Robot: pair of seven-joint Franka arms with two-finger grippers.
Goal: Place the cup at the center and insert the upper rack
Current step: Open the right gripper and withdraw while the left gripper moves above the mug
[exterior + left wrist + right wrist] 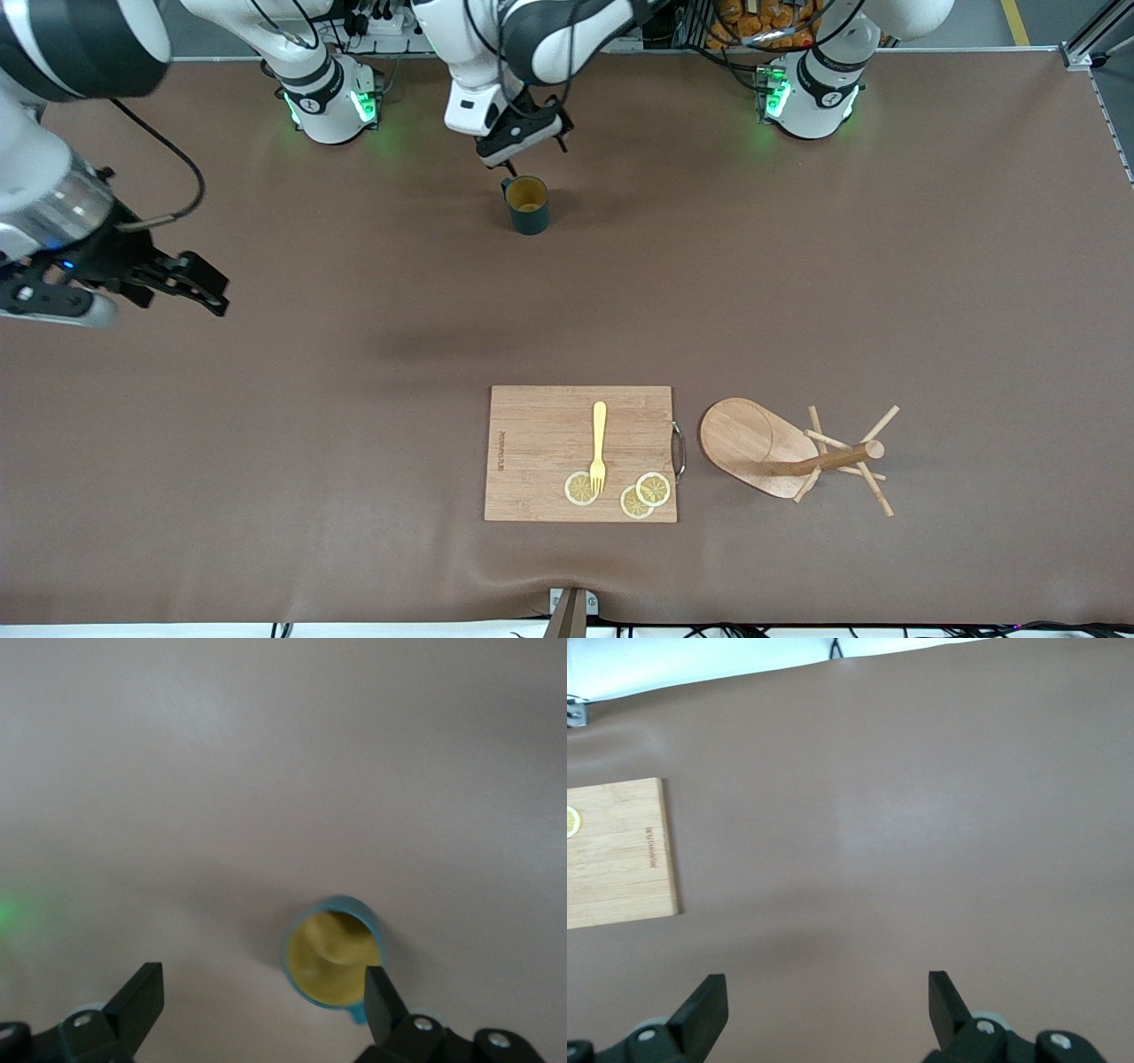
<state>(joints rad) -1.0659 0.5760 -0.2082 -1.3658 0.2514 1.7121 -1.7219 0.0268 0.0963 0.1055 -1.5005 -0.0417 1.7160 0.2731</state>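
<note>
The dark teal cup point(529, 206) with a tan inside stands upright on the brown table, close to the robots' bases. My left gripper point(530, 147) hangs open just above it, on the bases' side. In the left wrist view the cup point(332, 957) lies beside one finger point(383, 997), off the middle of the open gripper point(261, 981). The wooden mug tree point(791, 454) stands upright near the front edge, beside the cutting board, toward the left arm's end. My right gripper point(205, 289) is open and empty over bare table at the right arm's end point(824, 988).
A rectangular wooden cutting board point(580, 454) lies near the front edge, with a yellow fork point(599, 446) and three lemon slices point(644, 494) on it. Its end shows in the right wrist view point(620, 855). A brown mat covers the table point(354, 399).
</note>
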